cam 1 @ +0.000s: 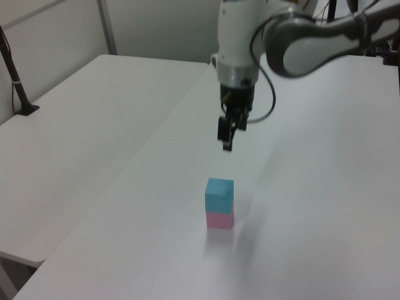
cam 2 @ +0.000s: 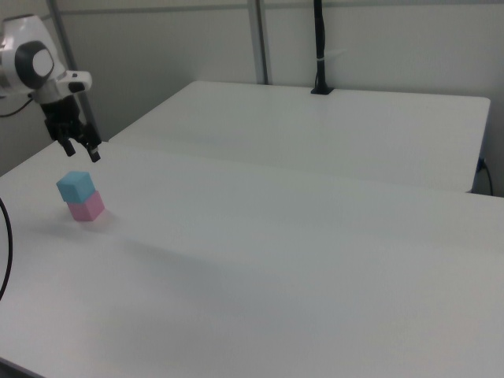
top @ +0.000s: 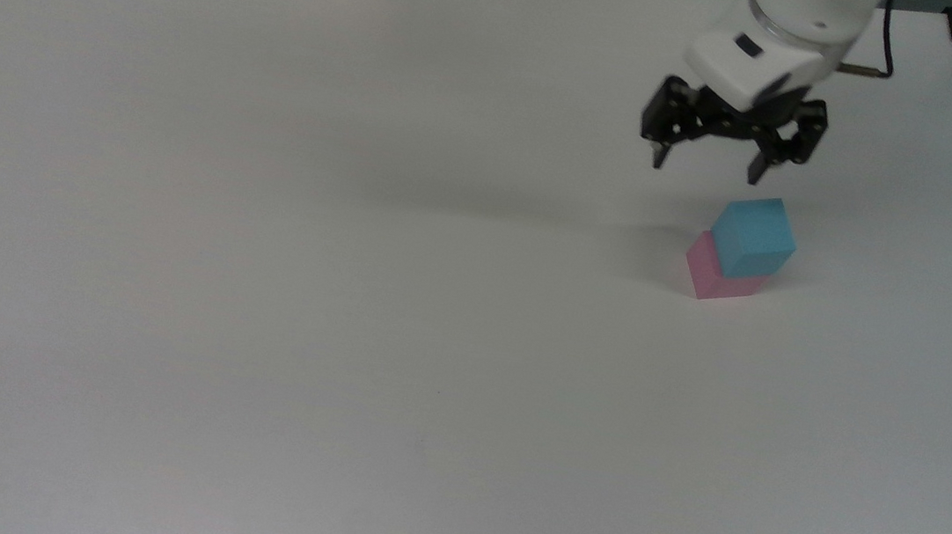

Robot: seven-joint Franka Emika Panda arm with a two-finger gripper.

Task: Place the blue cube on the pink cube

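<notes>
The blue cube rests squarely on top of the pink cube on the white table, towards the top view's right. My gripper hangs open and empty in the air well above the stack, its two black fingers spread apart and touching neither cube.
The white table stretches wide to the top view's left of the stack. A second white table adjoins it in the left view, with a black post on it. A black cable loops off the arm's wrist.
</notes>
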